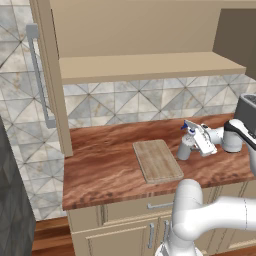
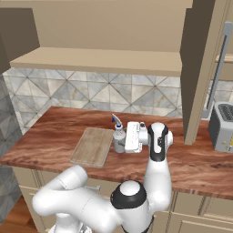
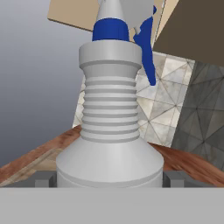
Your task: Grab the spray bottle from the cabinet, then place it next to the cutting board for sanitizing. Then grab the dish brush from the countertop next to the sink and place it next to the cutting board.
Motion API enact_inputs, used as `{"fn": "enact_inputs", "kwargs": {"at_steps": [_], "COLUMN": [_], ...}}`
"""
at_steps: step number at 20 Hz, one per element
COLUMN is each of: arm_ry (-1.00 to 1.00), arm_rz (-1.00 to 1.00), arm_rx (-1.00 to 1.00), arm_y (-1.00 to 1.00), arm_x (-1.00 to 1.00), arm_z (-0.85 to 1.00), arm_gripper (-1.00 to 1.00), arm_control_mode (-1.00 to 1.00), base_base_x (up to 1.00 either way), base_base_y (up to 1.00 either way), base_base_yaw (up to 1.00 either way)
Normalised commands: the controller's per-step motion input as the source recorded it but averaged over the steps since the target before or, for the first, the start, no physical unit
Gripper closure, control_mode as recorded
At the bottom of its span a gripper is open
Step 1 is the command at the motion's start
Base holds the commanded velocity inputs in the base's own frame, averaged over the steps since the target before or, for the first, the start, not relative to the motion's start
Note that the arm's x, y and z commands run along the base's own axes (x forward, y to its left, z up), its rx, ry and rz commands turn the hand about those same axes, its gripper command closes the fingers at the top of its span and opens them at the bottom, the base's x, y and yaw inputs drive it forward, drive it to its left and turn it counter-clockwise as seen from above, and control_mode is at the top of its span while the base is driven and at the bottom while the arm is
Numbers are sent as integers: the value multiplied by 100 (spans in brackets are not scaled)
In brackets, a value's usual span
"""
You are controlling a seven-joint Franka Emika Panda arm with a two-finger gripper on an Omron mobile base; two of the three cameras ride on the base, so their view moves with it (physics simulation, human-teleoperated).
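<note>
Halfway through the first leg, by the look of it: bottle (image 1: 186, 147) out of the cabinet (image 1: 140, 45), upright on the countertop (image 1: 105, 160) just beside the board (image 1: 157, 160), at its 3 o'clock. Gripper (image 1: 194, 145) apparently clamped on the bottle's body, not yet let go. Brush fetch left to do.

Toaster (image 2: 222, 126) beside tiled backsplash (image 2: 91, 93)

My arm is glossy white, fat rounded links, dark grey-black joint bands at elbow and wrist; my hand (image 2: 124, 139) is a white boxy block.
</note>
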Motion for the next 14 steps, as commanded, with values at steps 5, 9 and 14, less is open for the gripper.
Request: {"fn": "enact_inputs", "kwargs": {"at_steps": [5,9,14], "arm_ry": [-5,0,1], "arm_rz": [0,0,0], "arm_rx": [0,0,-5], "arm_y": [0,0,0], "arm_x": [0,1,5], "arm_z": [-26,-25,-43], "arm_gripper": [100,100,100], "arm_control_mode": [-100,-100,-100], "base_base_x": [0,0,0], "base_base_y": [0,0,0], "base_base_yaw": [0,0,0]}}
